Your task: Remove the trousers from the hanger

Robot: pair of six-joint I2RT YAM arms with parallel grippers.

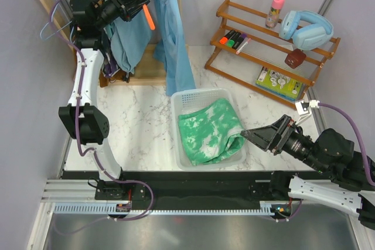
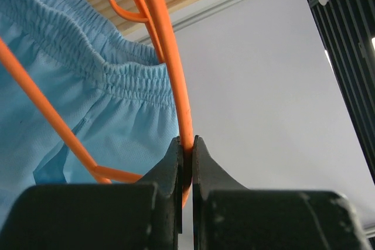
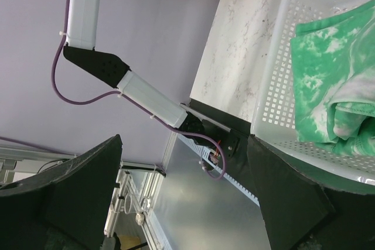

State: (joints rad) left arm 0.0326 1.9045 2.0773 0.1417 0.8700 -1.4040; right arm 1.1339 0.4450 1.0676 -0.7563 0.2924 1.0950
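The bright green, white-blotched fabric trousers point(image 1: 212, 132) lie bunched in the white perforated plastic basket point(image 1: 199, 92) on the tabletop, well apart from the thin orange plastic hanger point(image 2: 173, 68) high at the back. The left claw point(image 2: 186, 144) is clamped on that hanger's rod, which runs crosswise through its grip. The right claw point(image 1: 245, 133), spread apart, is the nearer one and is held level, well above the trousers.

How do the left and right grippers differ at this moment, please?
The left gripper is shut on the hanger, while the right gripper is open and empty. The left gripper is raised among the hanging garments; the right gripper is held high above the table, by the basket holding the trousers. Both are black two-finger grippers.
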